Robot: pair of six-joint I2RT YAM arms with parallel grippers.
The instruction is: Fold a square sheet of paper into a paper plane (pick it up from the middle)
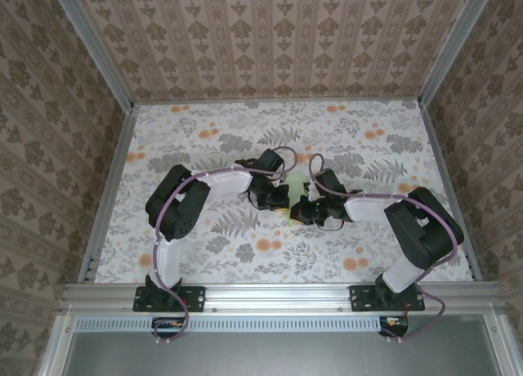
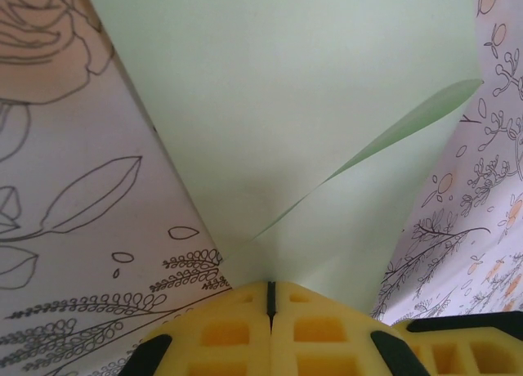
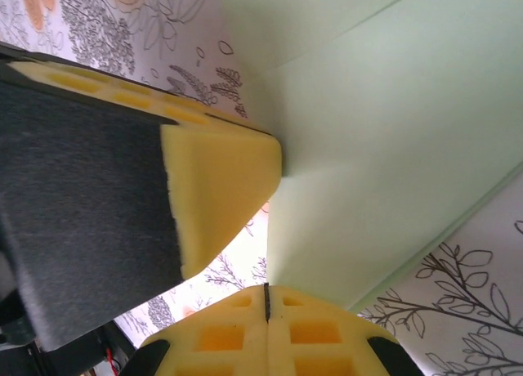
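Table is seen open all round; centrally, green sheet is clamped at its edges by left hand and right hand.

Floral-print table, damask-patterned walls (brown, beige), aluminium frame rails

White-and-black arms, purple cables, yellow waffle-moulded foam pads on jaws

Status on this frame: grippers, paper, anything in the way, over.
Left gripper shut on green paper. Right gripper shut on same sheet, close beside the left. Paper bowed, one flap curling. Nothing else in the way.
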